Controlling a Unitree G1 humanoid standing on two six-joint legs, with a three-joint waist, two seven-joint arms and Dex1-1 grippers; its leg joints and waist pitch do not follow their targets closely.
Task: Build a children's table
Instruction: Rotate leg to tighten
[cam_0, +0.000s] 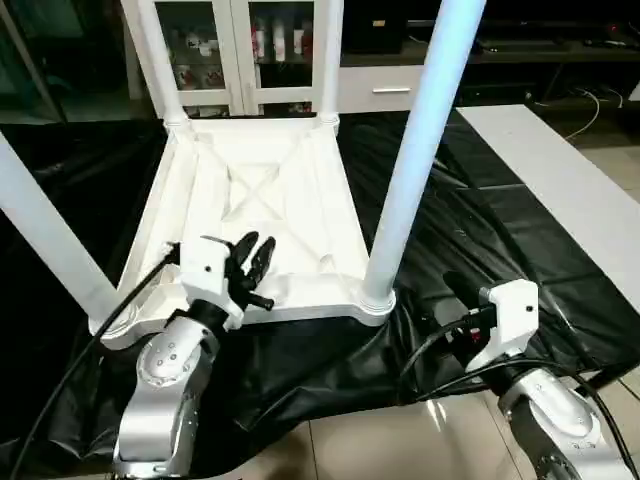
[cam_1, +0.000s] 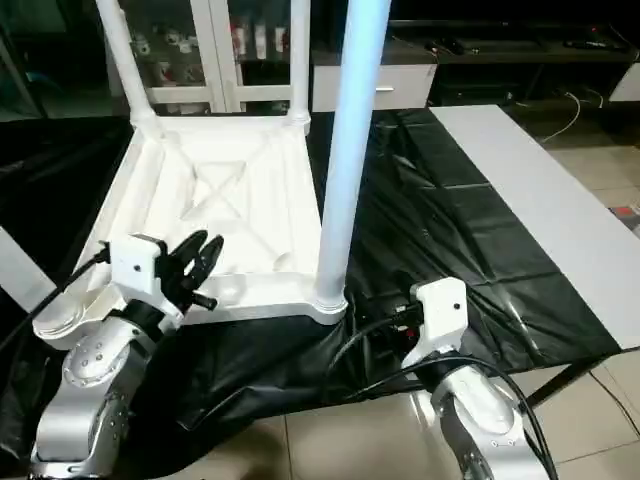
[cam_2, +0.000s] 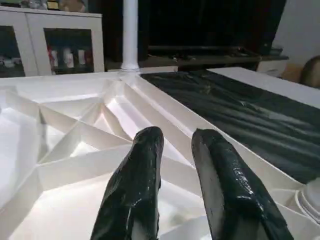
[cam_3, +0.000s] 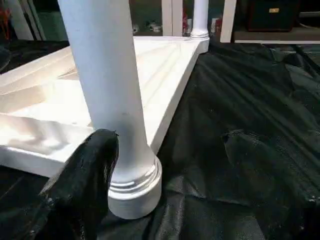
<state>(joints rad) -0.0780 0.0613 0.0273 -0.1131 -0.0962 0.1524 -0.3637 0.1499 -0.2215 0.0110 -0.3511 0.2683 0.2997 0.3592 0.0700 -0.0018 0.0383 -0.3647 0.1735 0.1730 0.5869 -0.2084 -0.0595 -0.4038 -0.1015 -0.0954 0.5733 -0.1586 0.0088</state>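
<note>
Lying upside down on the crinkled glossy black cover (cam_0: 470, 230), the white plastic tabletop (cam_0: 255, 215) is showing its ribbed, X-braced underside, long axis running away from the robot, with smooth tapered tubular legs (cam_0: 415, 150) standing upright in the round corner sockets. Left gripper (cam_0: 255, 262) is hovering over the near rim, black fingers (cam_2: 137, 185) slightly parted, holding nothing. Right gripper (cam_3: 165, 165) is sitting wide open beside the near right leg, empty.
</note>
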